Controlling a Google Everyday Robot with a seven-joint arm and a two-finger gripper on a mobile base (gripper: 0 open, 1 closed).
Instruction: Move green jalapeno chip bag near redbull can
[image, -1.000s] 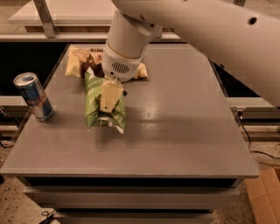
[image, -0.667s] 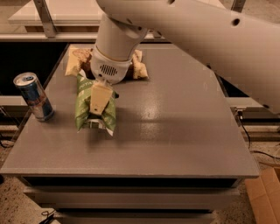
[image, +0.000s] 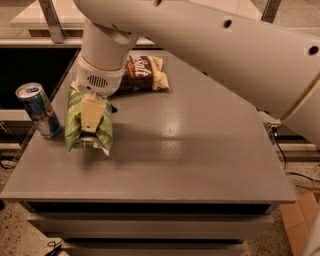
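Note:
The green jalapeno chip bag (image: 75, 125) hangs lengthwise in my gripper (image: 91, 114), just above the grey table (image: 190, 150) at its left side. The gripper is shut on the bag, one pale finger (image: 90, 113) lying over its front. The redbull can (image: 38, 110) stands upright at the table's left edge, a short gap to the left of the bag. My white arm reaches in from the upper right.
A brown-and-cream chip bag (image: 143, 71) lies at the back of the table, behind the gripper. The table's left edge runs right beside the can. A cardboard box (image: 300, 220) sits on the floor at the lower right.
My gripper has carried the green bag leftward across the table, closing most of the gap to the can. The can and the brown bag have not moved.

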